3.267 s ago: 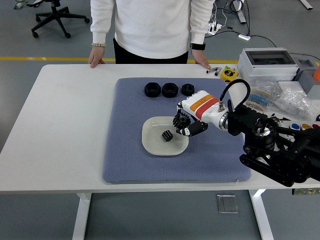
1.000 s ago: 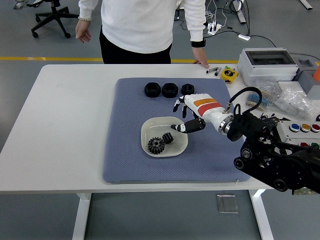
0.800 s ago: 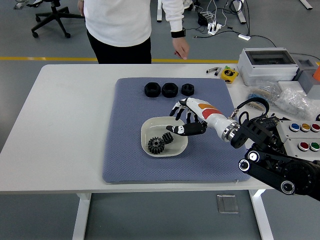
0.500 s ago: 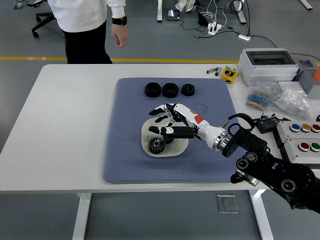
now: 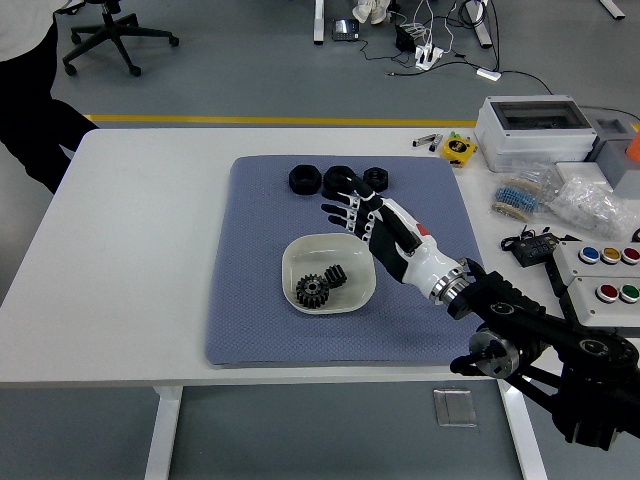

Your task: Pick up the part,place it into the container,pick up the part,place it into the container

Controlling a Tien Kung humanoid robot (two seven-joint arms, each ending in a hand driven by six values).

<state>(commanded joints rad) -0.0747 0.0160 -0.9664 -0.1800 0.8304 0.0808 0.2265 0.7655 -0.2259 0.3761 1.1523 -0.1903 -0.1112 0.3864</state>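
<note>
The right hand (image 5: 358, 213), fingers spread and empty, hovers between the bowl (image 5: 329, 274) holding two gears (image 5: 322, 286) and three parts (image 5: 338, 180) near the mat's (image 5: 255, 320) far edge; the desk's (image 5: 140, 260) left side lies open.

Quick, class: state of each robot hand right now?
Left hand: not in view.
Right hand: open, fingers spread, holding nothing, above the mat near the bowl.

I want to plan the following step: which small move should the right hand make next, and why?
Probably draw back to the right, away from the bowl and the row, and stay open. The right hand is open and empty just below the row, two gears already lie in the white bowl, and the three parts on the blue mat can stay there.
</note>
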